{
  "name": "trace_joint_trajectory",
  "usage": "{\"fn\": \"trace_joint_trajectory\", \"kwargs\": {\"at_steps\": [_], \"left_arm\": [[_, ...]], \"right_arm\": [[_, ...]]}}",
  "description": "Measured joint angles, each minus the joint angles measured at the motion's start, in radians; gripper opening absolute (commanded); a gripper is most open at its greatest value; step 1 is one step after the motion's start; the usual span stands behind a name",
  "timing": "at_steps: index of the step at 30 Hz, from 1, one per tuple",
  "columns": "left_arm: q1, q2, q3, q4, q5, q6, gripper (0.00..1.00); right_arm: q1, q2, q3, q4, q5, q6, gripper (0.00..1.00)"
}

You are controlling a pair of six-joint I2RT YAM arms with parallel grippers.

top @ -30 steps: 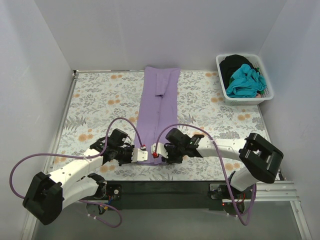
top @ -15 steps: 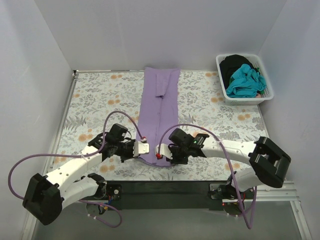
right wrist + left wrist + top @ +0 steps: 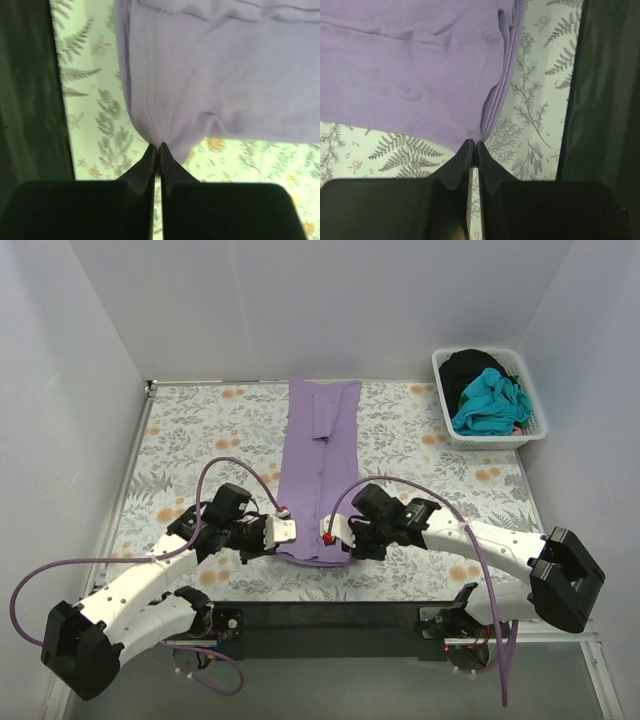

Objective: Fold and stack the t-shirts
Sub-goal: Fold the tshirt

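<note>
The lavender-purple t-shirt (image 3: 318, 460) lies folded into a long narrow strip down the middle of the floral table. My left gripper (image 3: 285, 531) is shut on the strip's near left corner (image 3: 475, 137). My right gripper (image 3: 331, 533) is shut on its near right corner (image 3: 159, 140). Both hold the near end lifted a little above the table, so the cloth hangs in a shallow curve between them. The teal t-shirt (image 3: 490, 400) and the black t-shirt (image 3: 470, 365) lie crumpled in the white basket.
The white basket (image 3: 536, 430) stands at the far right of the table. The black base rail (image 3: 330, 620) runs along the near edge, close behind both grippers. White walls close in the left, back and right sides.
Both grippers have moved away from the near edge towards the far side, carrying the shirt's near end up off the table. The two arms have lifted.
</note>
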Motion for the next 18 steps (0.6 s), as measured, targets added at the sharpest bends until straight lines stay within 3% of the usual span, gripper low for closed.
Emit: {"fn": "trace_joint_trajectory", "kwargs": {"at_steps": [9, 18], "left_arm": [[0.019, 0.152, 0.024, 0.225, -0.069, -0.017, 0.0], [0.191, 0.512, 0.225, 0.473, -0.063, 0.035, 0.0]], "right_arm": [[-0.158, 0.13, 0.178, -0.01, 0.018, -0.122, 0.01], [-0.316, 0.385, 0.428, -0.001, 0.019, -0.255, 0.01]]}}
